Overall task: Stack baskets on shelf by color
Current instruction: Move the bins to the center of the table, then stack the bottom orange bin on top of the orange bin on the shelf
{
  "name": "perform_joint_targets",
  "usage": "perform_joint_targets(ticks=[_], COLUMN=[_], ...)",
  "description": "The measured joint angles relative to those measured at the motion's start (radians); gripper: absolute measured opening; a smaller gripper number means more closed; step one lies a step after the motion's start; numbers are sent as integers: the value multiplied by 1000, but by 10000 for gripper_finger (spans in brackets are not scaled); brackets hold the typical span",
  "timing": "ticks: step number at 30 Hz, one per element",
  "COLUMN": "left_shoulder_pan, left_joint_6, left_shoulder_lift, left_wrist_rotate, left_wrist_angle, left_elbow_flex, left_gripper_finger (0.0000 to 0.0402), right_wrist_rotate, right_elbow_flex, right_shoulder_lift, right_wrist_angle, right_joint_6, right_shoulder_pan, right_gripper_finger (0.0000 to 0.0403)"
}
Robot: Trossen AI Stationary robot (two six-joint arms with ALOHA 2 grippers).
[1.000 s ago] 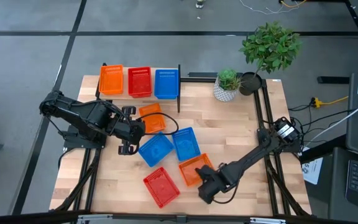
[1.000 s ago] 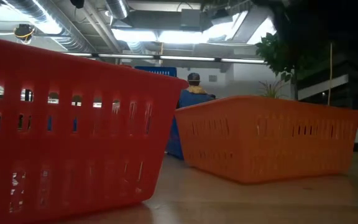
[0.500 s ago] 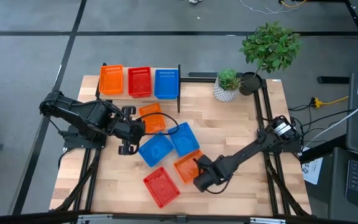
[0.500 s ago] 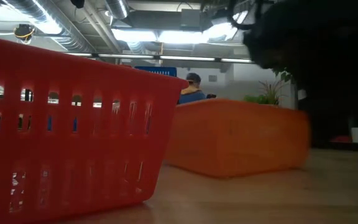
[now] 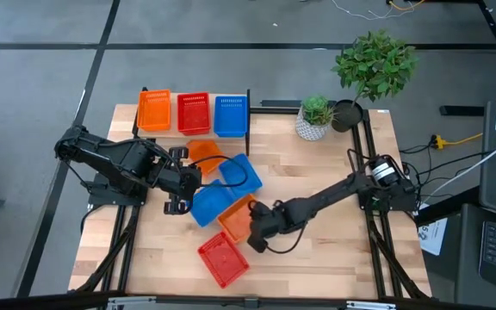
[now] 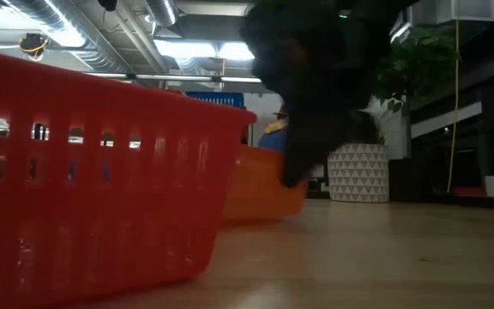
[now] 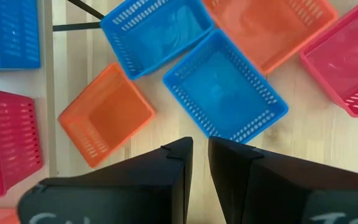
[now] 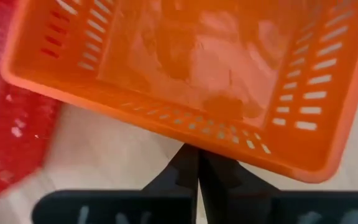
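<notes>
Now shoving an orange basket (image 5: pixel 237 220) ahead of the closed right fingers (image 5: pixel 257 238), crowding the blue baskets (image 5: pixel 224 191) shelfward; left fingers (image 7: pixel 196 163) barely parted, empty, idle.

Table (image 5: pixel 334 250) bears shelf (image 5: pixel 246 110), five loose baskets (image 5: pixel 224 259).

shelf (image 5: pixel 195 131): holds my orange, red and blue baskets side by side
loose baskets (image 5: pixel 222 205): clustered mid-table, red one (image 5: pixel 224 259) nearest
</notes>
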Motion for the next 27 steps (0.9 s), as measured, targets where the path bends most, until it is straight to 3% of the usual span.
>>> perform_joint_targets(ticks=[10, 13, 17, 21, 27], left_shoulder_pan=[0, 0, 0, 0, 0], left_joint_6=[3, 2, -11, -24, -24], left_shoulder_lift=[0, 0, 0, 0, 0], left_wrist_rotate=[0, 0, 0, 0, -2], left_wrist_angle=[0, 0, 0, -2, -1], left_elbow_flex=[0, 0, 0, 0, 0], left_gripper_finger=[45, 45, 45, 45, 45], right_wrist_rotate=[-49, -120, -290, -353, -318], right_elbow_flex=[1, 1, 2, 2, 2], right_shoulder_lift=[24, 24, 0, -37, -97], right_wrist_angle=[374, 470, 550, 484, 88], right_joint_6=[-235, -316, -369, -392, -364], right_shoulder_pan=[-51, -50, -39, 2, 69], right_gripper_finger=[8, 8, 8, 8, 8])
